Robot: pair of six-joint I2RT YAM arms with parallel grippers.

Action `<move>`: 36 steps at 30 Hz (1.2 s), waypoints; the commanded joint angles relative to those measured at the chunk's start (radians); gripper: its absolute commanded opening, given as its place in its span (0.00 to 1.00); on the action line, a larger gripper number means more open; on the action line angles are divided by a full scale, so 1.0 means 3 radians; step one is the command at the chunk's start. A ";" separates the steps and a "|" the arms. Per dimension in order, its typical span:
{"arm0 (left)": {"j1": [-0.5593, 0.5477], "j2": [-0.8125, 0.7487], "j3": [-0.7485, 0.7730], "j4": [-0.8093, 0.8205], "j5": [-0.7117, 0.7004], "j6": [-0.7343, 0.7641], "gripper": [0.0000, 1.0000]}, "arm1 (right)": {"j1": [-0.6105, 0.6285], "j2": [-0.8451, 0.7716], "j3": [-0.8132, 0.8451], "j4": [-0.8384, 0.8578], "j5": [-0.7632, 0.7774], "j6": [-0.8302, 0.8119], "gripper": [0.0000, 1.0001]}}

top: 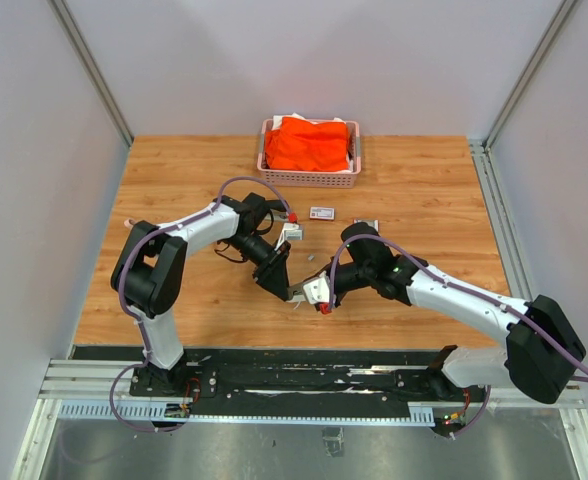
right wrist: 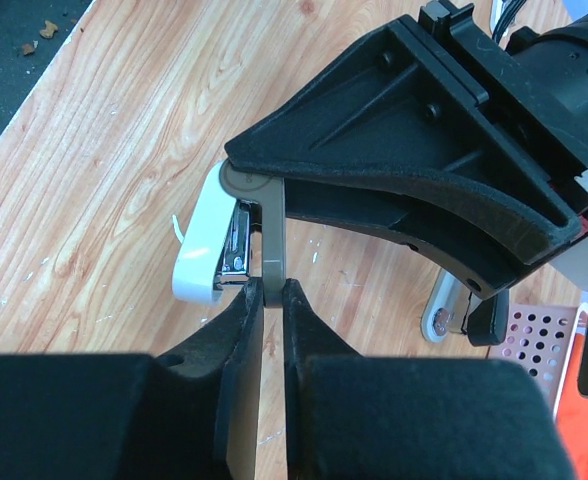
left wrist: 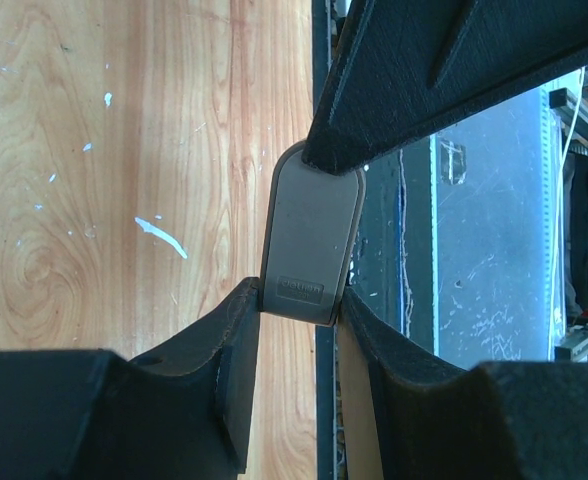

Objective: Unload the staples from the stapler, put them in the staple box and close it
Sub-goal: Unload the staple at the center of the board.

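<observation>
The stapler [top: 302,290] is held low over the table's front middle, between both grippers. Its white top [right wrist: 199,250] is swung away from the grey base [right wrist: 274,235], baring the metal magazine [right wrist: 236,240]. I cannot make out the staples in it. My left gripper [left wrist: 299,300] is shut on the narrow side edges of the grey base [left wrist: 309,220]. My right gripper [right wrist: 273,290] is shut across the wide faces of the same base from the other side. In the top view the left gripper [top: 279,283] and right gripper [top: 319,290] meet at the stapler.
A pink basket [top: 309,181] holding orange cloth stands at the back middle. A small white box with a red label [top: 322,212], a white object [top: 292,232] and a silvery object [top: 366,222] lie behind the arms. The table's front edge is some way in front of the stapler.
</observation>
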 commanded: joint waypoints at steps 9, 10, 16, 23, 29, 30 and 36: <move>-0.0009 -0.0143 0.0140 -0.0192 -0.0093 0.0235 0.77 | 0.0094 0.0027 0.0094 -0.0114 0.0070 0.0179 0.01; 0.0010 -0.0191 0.0145 -0.0193 -0.0120 0.0251 0.82 | 0.0093 0.0019 0.0100 -0.0115 0.0080 0.0219 0.01; 0.0355 -0.0498 0.0274 -0.0195 -0.0180 0.0307 0.97 | 0.0008 -0.0011 0.0157 -0.0134 0.0046 0.0460 0.01; 0.0725 -0.0828 0.0418 -0.0032 -0.0435 0.0184 0.98 | -0.0182 0.0052 0.0336 -0.0173 -0.0105 0.1016 0.01; 0.0759 -0.1421 -0.0115 0.1223 -0.1034 -0.0397 0.98 | -0.0369 0.0135 0.0470 -0.0191 -0.0309 0.1483 0.01; 0.0759 -0.1528 -0.0225 0.1441 -0.1126 -0.0470 0.98 | -0.0395 0.0142 0.0486 -0.0192 -0.0324 0.1553 0.01; 0.0760 -0.2145 -0.0710 0.2242 -0.1655 -0.0600 0.98 | -0.0540 0.0181 0.0592 -0.0192 -0.0486 0.1953 0.01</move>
